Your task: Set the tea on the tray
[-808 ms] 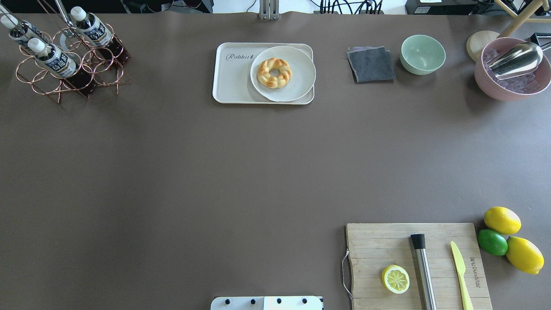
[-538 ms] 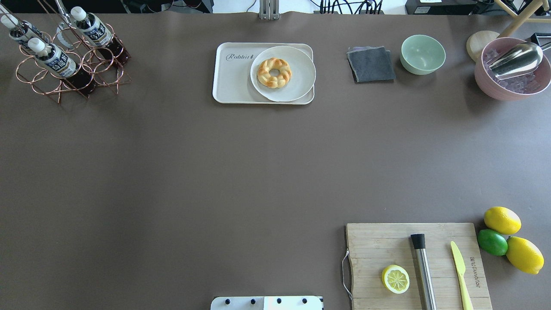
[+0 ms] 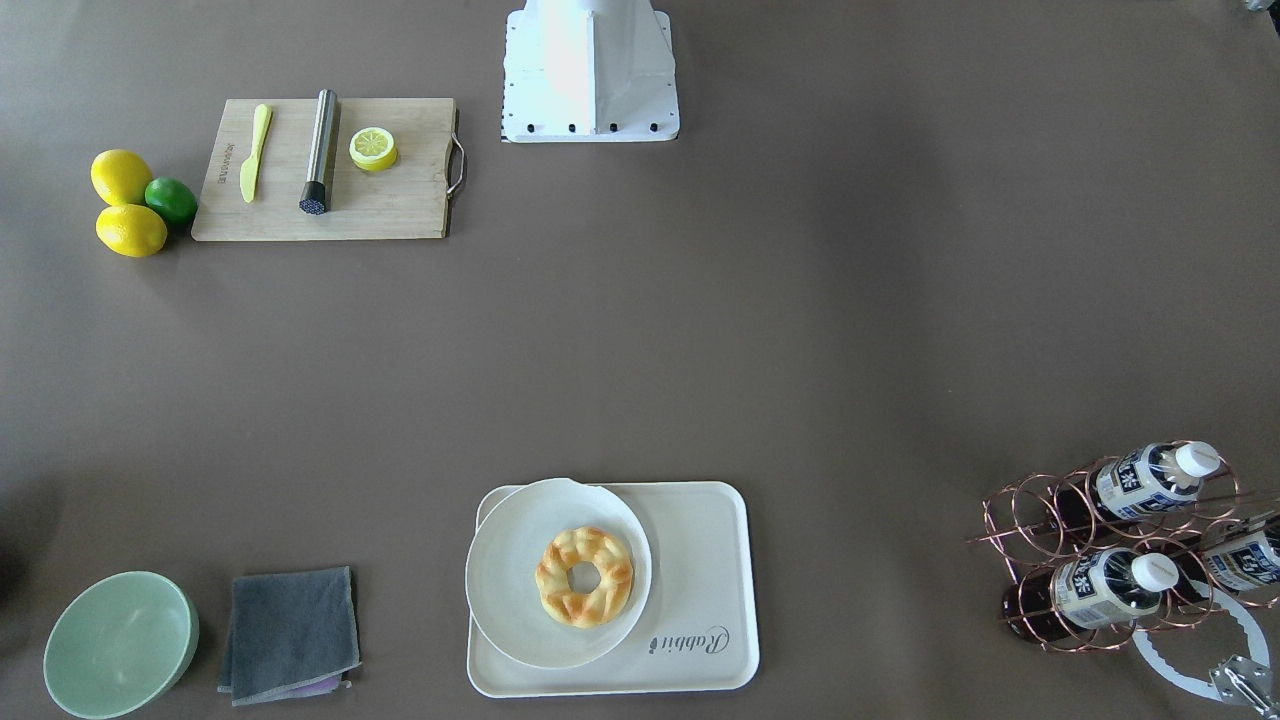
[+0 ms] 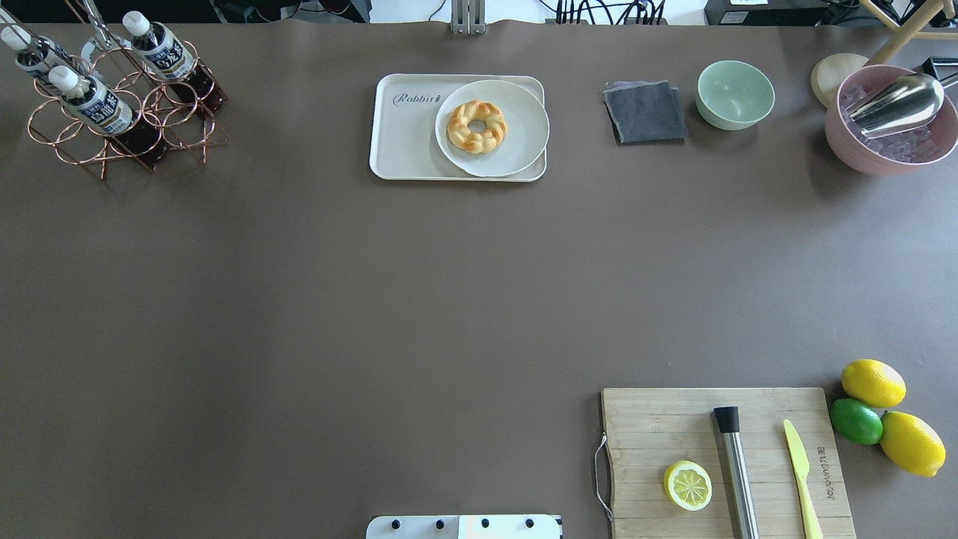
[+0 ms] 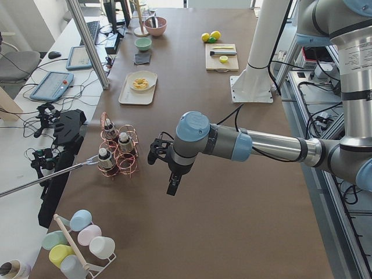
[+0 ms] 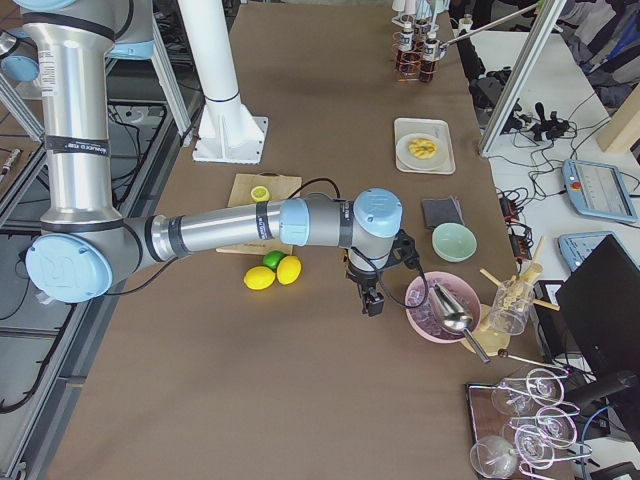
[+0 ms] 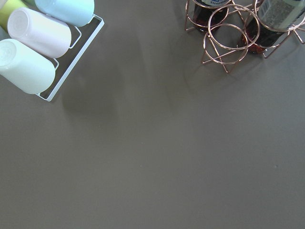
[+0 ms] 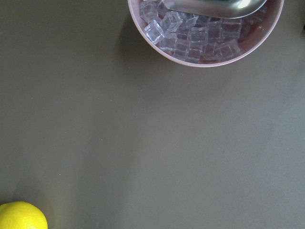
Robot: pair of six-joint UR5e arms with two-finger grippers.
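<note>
Three tea bottles lie in a copper wire rack at the far left of the overhead view: one in front, one behind, one at the edge. They also show in the front-facing view. The cream tray sits at far centre and carries a white plate with a doughnut. My left gripper hangs over bare table beside the rack, seen only from the side. My right gripper hangs near the pink bowl. Both are open.
A grey cloth, green bowl and pink bowl of ice stand at far right. A cutting board with half a lemon, lemons and a lime lie near right. Cups on a rack lie left of the bottles.
A white ring on a thin rod behind the bottle rack has shifted toward the table's far-left corner. Nothing else has visibly moved.
</note>
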